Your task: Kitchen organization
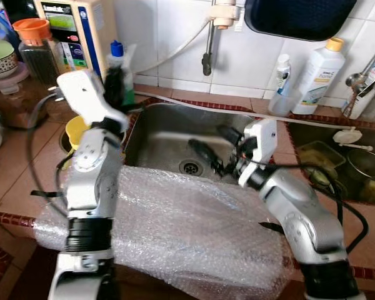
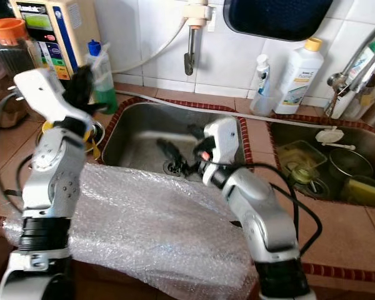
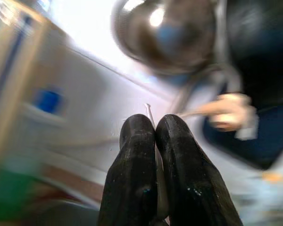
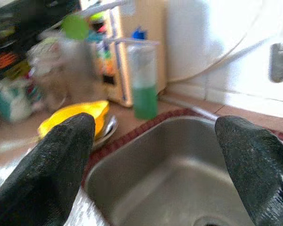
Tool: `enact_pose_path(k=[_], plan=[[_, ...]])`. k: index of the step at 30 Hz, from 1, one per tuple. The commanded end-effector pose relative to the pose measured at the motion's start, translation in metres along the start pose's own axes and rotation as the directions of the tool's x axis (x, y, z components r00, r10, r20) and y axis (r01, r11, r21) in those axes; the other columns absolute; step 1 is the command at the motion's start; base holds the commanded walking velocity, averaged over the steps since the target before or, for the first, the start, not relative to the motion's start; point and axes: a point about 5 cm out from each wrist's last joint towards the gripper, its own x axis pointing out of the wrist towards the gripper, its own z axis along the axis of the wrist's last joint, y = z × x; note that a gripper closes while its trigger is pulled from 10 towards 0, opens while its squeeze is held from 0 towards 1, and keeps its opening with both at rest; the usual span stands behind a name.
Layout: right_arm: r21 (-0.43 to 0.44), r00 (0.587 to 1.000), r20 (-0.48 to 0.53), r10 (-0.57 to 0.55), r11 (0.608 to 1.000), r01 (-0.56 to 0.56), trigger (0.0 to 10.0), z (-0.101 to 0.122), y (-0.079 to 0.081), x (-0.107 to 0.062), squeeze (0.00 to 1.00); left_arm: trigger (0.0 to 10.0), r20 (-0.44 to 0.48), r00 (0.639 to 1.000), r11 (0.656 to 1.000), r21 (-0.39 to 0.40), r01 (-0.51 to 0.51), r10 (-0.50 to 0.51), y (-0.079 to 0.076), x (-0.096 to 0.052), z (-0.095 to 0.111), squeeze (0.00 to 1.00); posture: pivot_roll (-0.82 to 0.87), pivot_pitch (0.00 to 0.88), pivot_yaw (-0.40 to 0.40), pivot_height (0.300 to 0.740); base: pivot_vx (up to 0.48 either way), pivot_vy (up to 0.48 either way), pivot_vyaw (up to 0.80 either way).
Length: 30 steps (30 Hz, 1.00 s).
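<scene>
**No legible text in the kitchen**

The cream appliance at the upper left of the frame carries a dark panel with a line of white lettering and small coloured labels below it, all too blurred to read. The white bottle with a yellow cap at the upper right bears a pale label whose print cannot be made out either.

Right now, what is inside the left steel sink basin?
The sink looks empty, with the right gripper, fingers spread apart, hovering above the drain. No dishes show on the visible floor. The bubble wrap draped over the front edge hides the nearest part.
</scene>
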Motion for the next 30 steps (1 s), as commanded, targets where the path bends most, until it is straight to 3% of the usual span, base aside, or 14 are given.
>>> enact_pose_path(k=[1,2,3,4,6,8,9,12,13,17,20,30], plan=[[0.058,0.996,0.041,-0.084,0.995,0.082,10.0,0.005,-0.012,0.004,0.0,6.8,-0.034,0.997,0.99,-0.12,0.069,-0.074,-0.012,-0.002,-0.004,0.0,0.02,0.0,-0.048,0.74,0.0,0.0,0.0],[0.088,0.993,0.053,-0.105,0.991,0.1,10.0,0.005,-0.014,0.007,0.0,8.2,-0.05,0.995,0.987,-0.135,0.084,-0.092,-0.014,-0.004,-0.008,0.0,0.02,0.0,-0.048,0.74,0.0,0.0,0.0],[0.107,0.991,0.059,-0.118,0.988,0.111,10.0,0.005,-0.015,0.009,0.0,8.2,-0.061,0.993,0.985,-0.143,0.093,-0.102,-0.015,-0.005,-0.011,0.0,0.02,0.0,-0.047,0.74,0.0,0.0,0.0],[0.135,0.989,0.067,-0.131,0.983,0.121,10.0,0.006,-0.017,0.012,0.0,9.6,-0.082,0.99,0.983,-0.152,0.101,-0.114,-0.017,-0.008,-0.016,0.0,0.02,0.0,-0.048,0.74,0.0,0.0,0.0],[0.161,0.987,0.074,-0.142,0.979,0.129,10.0,0.007,-0.018,0.015,0.0,9.7,-0.107,0.986,0.981,-0.165,0.107,-0.125,-0.018,-0.01,-0.02,0.0,0.03,0.0,-0.048,0.74,0.0,0.0,0.0],[0.246,0.981,0.093,-0.169,0.959,0.142,10.0,0.008,-0.022,0.022,0.0,9.9,-0.131,0.979,0.961,-0.25,0.119,-0.155,-0.024,-0.014,-0.023,0.0,0.03,0.0,-0.049,0.74,0.0,0.0,0.0],[0.246,0.981,0.093,-0.169,0.959,0.142,10.0,0.008,-0.022,0.022,0.0,9.9,-0.131,0.979,0.961,-0.25,0.119,-0.155,-0.024,-0.014,-0.023,0.0,0.03,0.0,-0.049,0.74,0.0,0.0,0.0],[0.362,0.977,0.109,-0.182,0.923,0.131,10.0,0.009,-0.023,0.033,0.0,10.0,-0.136,0.977,0.914,-0.393,0.097,-0.162,-0.028,-0.017,-0.025,0.0,0.04,0.0,-0.055,0.74,0.0,0.0,0.0],[0.362,0.977,0.109,-0.182,0.923,0.131,10.0,0.009,-0.023,0.033,0.0,10.0,-0.136,0.977,0.914,-0.393,0.097,-0.162,-0.028,-0.017,-0.025,0.0,0.04,0.0,-0.055,0.74,0.0,0.0,0.0],[0.518,0.975,0.118,-0.188,0.849,0.101,10.0,0.009,-0.02,0.042,0.0,10.0,-0.149,0.976,0.886,-0.458,0.074,-0.158,-0.027,-0.022,-0.031,0.0,0.04,0.0,-0.057,0.74,0.0,0.0,0.0],[0.6,0.974,0.108,-0.202,0.794,0.098,10.0,0.004,-0.018,0.049,0.0,9.9,-0.164,0.976,0.823,-0.568,0.026,-0.145,-0.03,-0.025,-0.035,0.0,0.03,0.0,-0.059,0.74,0.0,0.0,0.0],[0.73,0.982,0.064,-0.179,0.679,0.076,10.0,-0.005,-0.008,0.061,0.0,9.8,-0.174,0.969,0.798,-0.602,0.038,-0.177,-0.042,-0.027,-0.038,0.0,0.04,0.004,-0.072,0.74,0.0,0.0,0.0]])
